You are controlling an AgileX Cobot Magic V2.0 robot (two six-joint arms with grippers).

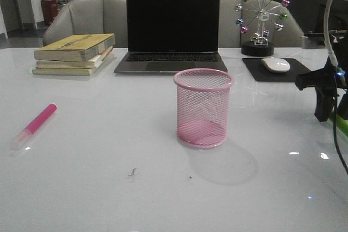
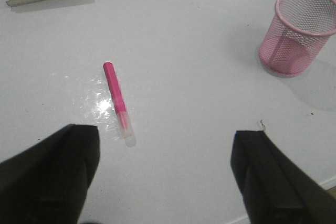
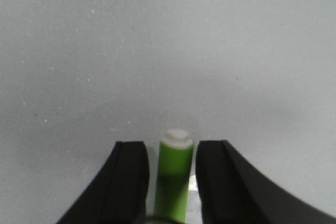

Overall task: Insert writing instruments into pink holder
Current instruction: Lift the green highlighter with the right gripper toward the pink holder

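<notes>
The pink holder (image 1: pixel 203 108) stands upright at the table's middle, its mesh wall also in the left wrist view (image 2: pixel 303 32). The magenta-pink marker (image 1: pixel 36 124) lies flat at the left, pale cap toward the front edge. My left gripper (image 2: pixel 165 142) hovers wide open over the table, short of this marker (image 2: pixel 116 98), with nothing between its fingers. At the far right, my right gripper (image 1: pixel 325 100) is low over the green marker (image 1: pixel 341 127). Its fingers (image 3: pixel 131 177) flank the green marker (image 3: pixel 175 177) closely, thin gaps showing on both sides.
A laptop (image 1: pixel 172 31) stands at the back centre, a stack of books (image 1: pixel 73 54) at the back left. A mouse (image 1: pixel 275 64) on a black pad and a ferris-wheel ornament (image 1: pixel 261 20) sit at the back right.
</notes>
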